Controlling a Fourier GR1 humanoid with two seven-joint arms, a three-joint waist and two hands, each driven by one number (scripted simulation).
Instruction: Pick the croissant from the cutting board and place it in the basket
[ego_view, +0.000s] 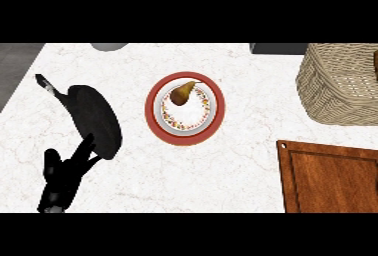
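Croissant showed nowhere: not on the near-right cutting board (332, 175), far-right basket (339, 85) interior hidden; left hand (60, 182) rested straight-fingered, right hand unseen.

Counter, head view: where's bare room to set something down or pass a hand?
Bare counter between the plate and the cutting board, running along the lower edge. Another open strip between the plate and the basket. Crowded at left: the black pan with the left hand beside it. The right hand is out of view.
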